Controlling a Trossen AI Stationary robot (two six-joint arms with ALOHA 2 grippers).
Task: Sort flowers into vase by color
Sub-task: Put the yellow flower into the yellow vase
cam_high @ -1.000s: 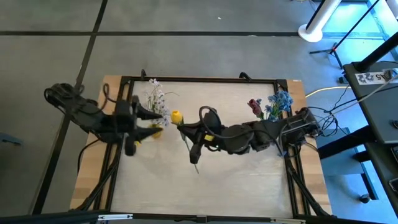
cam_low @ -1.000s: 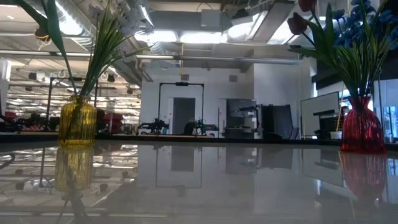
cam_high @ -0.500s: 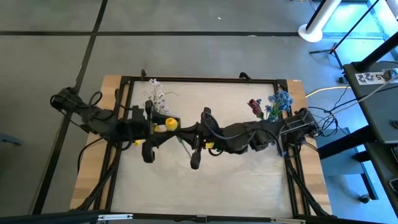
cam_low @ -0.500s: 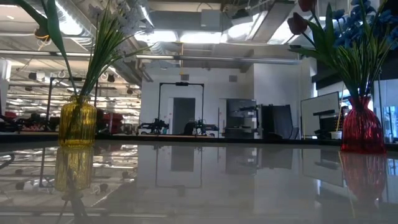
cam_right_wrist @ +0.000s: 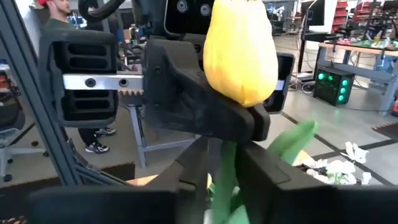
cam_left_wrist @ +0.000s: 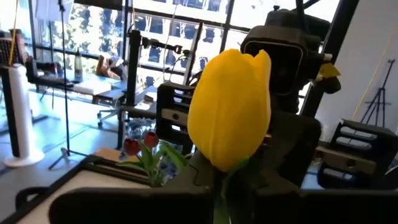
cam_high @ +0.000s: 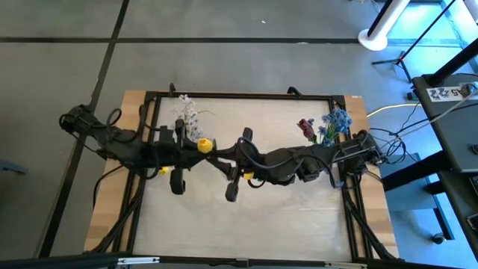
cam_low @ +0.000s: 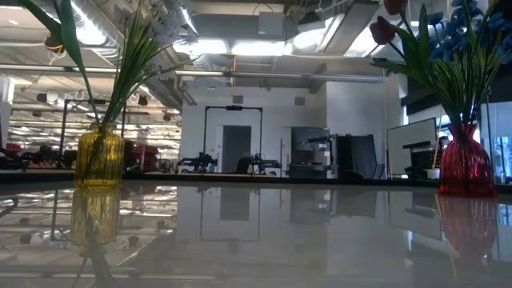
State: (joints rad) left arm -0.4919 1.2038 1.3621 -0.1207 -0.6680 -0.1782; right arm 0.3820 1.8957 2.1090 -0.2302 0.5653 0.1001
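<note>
A: Where does the sorting stand?

B: Mostly done. The yellow vase at the desk's far left holds the white sprigs; the red vase at the far right holds the blue clusters and the dark red tulip. One yellow tulip remains, held in the air near the yellow vase, between the two arms.

A: Who has it?

B: The left pincer is clamped shut on the stem just below the bloom. The right pincer straddles the stem lower down with its fingers slightly parted; whether it grips, I cannot tell.

A: What has changed?

B: A second ago the left pincer stood wide open beside the vase while the right one pinched the stem. Since then the left has moved in and closed, the right has begun to loosen, and the bloom has shifted slightly left. Judged a hand-over; the tulip must yet enter the yellow vase.
</note>
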